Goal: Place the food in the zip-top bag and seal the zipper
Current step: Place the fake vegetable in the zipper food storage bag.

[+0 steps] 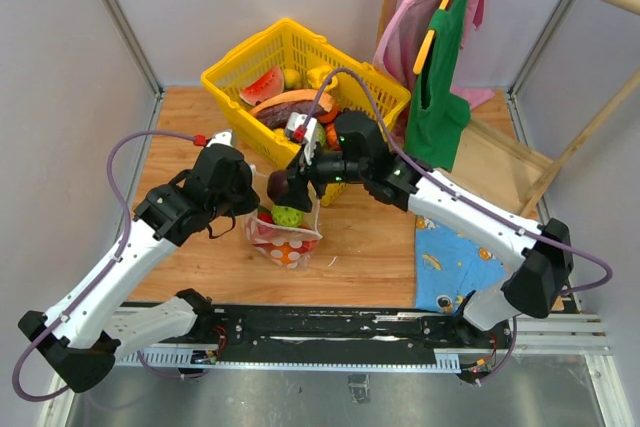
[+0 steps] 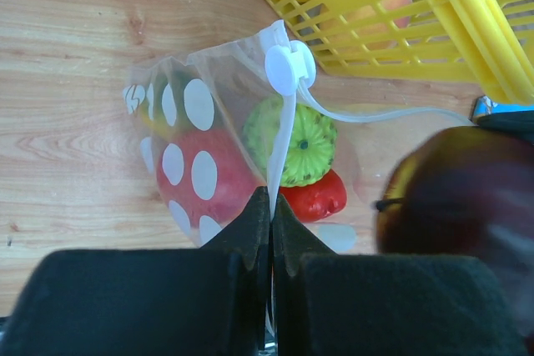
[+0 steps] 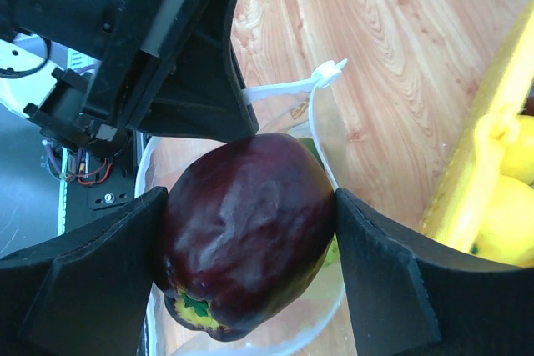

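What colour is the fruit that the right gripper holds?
The fruit is dark glossy purple, yellow-green at one end; the right wrist view shows it best.

No legible txt, labels, brands or nos. in any view; white squiggle point(image 2: 133, 99) on zip-top bag point(image 2: 200, 152) corner unreadable.

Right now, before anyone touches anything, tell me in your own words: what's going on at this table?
The left gripper is shut on the rim of the zip-top bag, holding its mouth open. The right gripper grips a dark purple toy fruit just over that opening, not yet released. A green piece and a red piece already lie inside the bag. More toy food sits in the yellow basket behind. Nothing is sealed yet.
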`<state>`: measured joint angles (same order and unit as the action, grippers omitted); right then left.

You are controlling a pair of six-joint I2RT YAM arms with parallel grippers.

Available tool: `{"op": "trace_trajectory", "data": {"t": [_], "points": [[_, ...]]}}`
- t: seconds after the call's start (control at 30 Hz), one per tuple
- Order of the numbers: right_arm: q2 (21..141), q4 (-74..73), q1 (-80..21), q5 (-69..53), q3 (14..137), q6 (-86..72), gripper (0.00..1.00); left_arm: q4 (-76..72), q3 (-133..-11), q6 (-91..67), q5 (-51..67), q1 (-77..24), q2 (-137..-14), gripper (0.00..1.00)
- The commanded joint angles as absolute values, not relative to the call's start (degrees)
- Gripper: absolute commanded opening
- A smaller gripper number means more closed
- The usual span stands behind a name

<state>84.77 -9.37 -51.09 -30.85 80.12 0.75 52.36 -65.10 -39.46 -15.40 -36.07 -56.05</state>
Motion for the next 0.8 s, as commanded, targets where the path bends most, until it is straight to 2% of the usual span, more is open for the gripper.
{"op": "trace_trajectory", "data": {"t": [0.0,0.5,0.77], "points": [[88.5,-5.5,-53.6,-31.1,79.4,1.3,0.33,50.7,-64.6,-39.7,-15.9,-35.8,-54.8,0.0],[95.6,6.2,-55.9,-27.2,75.2,5.7,0.41,51.1,-63.4,-40.1,-15.5,-35.8,-53.6,0.0],[97.5,16.0,-57.8,-28.0,72.1,9.0,0.51,51.5,-62.4,-41.0,-15.6,-35.8,-52.7,0.0]]}}
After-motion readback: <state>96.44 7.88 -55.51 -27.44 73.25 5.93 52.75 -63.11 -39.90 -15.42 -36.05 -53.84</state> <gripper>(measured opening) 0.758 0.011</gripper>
